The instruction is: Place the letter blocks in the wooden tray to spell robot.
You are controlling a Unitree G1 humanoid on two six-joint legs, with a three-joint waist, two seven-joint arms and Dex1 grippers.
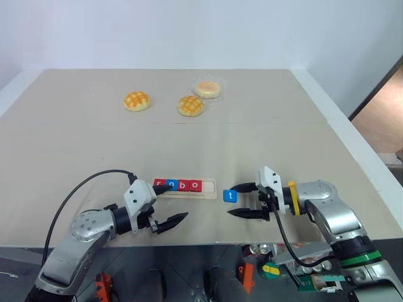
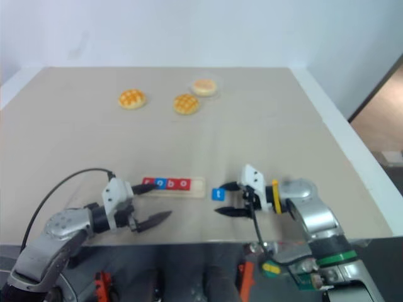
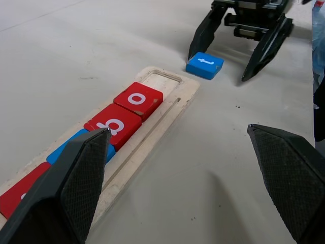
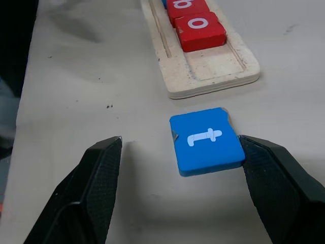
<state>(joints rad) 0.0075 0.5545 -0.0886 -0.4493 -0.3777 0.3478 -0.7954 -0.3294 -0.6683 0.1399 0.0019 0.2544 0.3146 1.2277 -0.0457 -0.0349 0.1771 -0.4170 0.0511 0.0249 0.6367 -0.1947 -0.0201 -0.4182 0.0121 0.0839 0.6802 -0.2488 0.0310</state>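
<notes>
The wooden tray (image 1: 210, 187) lies near the table's front edge. It holds a row of letter blocks: a red one, a blue one (image 1: 172, 185), a red "b" (image 3: 112, 123) and a red "o" (image 3: 138, 99). The tray's right end slot (image 4: 213, 66) is bare. A blue "t" block (image 1: 230, 195) lies flat on the table just right of the tray. My right gripper (image 1: 239, 201) is open around it, with one finger (image 4: 264, 168) at the block's edge. My left gripper (image 1: 174, 203) is open at the tray's left end, one finger over the first red block.
Two golden buns (image 1: 136, 101) (image 1: 191, 106) and a third in clear wrap (image 1: 207, 89) sit at the far middle of the table. The table's front edge (image 1: 214, 242) runs just on the near side of both grippers.
</notes>
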